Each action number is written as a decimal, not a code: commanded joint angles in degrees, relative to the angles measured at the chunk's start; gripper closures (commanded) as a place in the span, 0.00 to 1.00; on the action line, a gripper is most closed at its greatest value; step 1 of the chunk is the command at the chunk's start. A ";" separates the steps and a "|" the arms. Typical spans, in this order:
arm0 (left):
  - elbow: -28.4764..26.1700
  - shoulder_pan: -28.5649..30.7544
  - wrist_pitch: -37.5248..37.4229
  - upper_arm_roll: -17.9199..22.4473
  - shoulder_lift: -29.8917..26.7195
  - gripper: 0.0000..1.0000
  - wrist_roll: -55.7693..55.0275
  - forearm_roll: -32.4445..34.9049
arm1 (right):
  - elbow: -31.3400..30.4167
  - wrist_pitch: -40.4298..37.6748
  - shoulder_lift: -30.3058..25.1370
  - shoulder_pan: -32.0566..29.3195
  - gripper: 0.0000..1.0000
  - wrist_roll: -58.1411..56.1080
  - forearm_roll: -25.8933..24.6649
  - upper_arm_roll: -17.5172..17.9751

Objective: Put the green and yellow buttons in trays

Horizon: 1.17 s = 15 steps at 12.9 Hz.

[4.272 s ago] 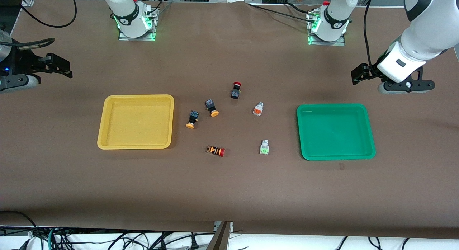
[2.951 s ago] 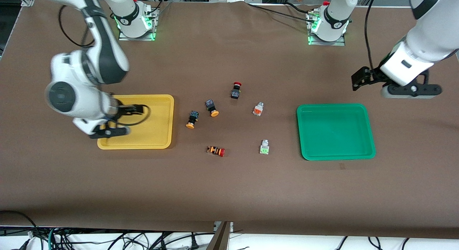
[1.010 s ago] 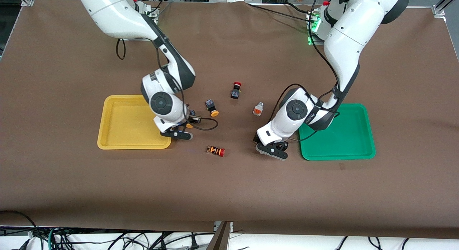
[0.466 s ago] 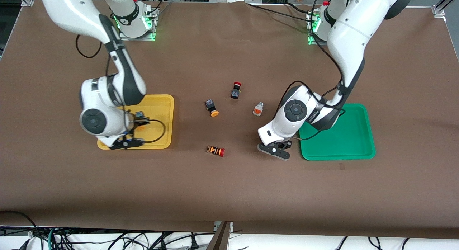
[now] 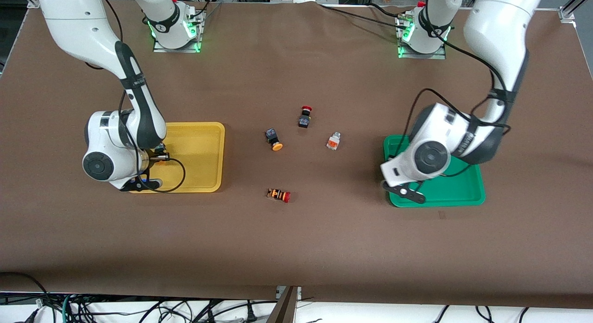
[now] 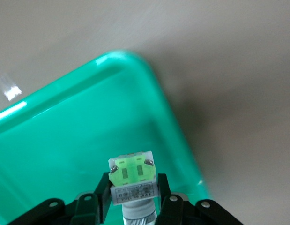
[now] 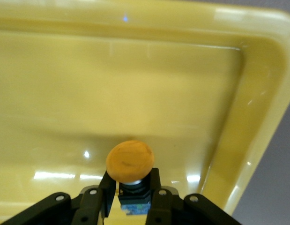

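Green tray [image 6: 65, 140] lay under the left end effector [image 6: 134, 206], pinching the green-marked button [image 6: 132, 171] near its rim: early release risked spilling. Right end effector [image 7: 130, 199] pinched a yellow-capped button [image 7: 130, 161] over the yellow tray [image 7: 182, 70].

No text can be read with certainty anywhere in these views. The green-marked button [image 6: 132, 182] carries a small white label printed with dark characters, but they are too fine to make out. The right arm's wrist [image 5: 173, 24] and the left arm's wrist [image 5: 422, 30] each bear a round black emblem, which shows as a mark and not as legible letters. The trays and the other buttons show no writing.
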 commanded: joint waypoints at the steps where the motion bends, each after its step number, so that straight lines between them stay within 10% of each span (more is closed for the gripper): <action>1: -5.88 2.26 6.51 -1.01 0.45 0.94 1.83 1.15 | -0.87 1.03 -0.82 -0.06 0.01 -0.51 0.10 0.09; 2: -5.99 2.27 5.84 -1.10 -0.77 0.27 1.66 1.06 | 0.70 0.77 -1.35 0.03 0.00 -0.51 0.53 0.53; 3: -5.99 1.75 3.48 -1.19 -2.87 0.00 1.83 1.06 | 3.07 -0.71 -1.87 0.21 0.00 -0.51 0.80 2.01; 9: -5.02 0.08 -1.47 -12.69 -5.35 0.00 -18.67 -5.27 | 10.66 -1.28 -1.27 3.97 0.00 8.10 0.01 17.48; 15: -10.37 -8.36 18.81 -12.53 2.20 0.00 -28.48 -4.57 | 7.50 8.23 1.11 13.21 0.00 23.21 -2.79 23.37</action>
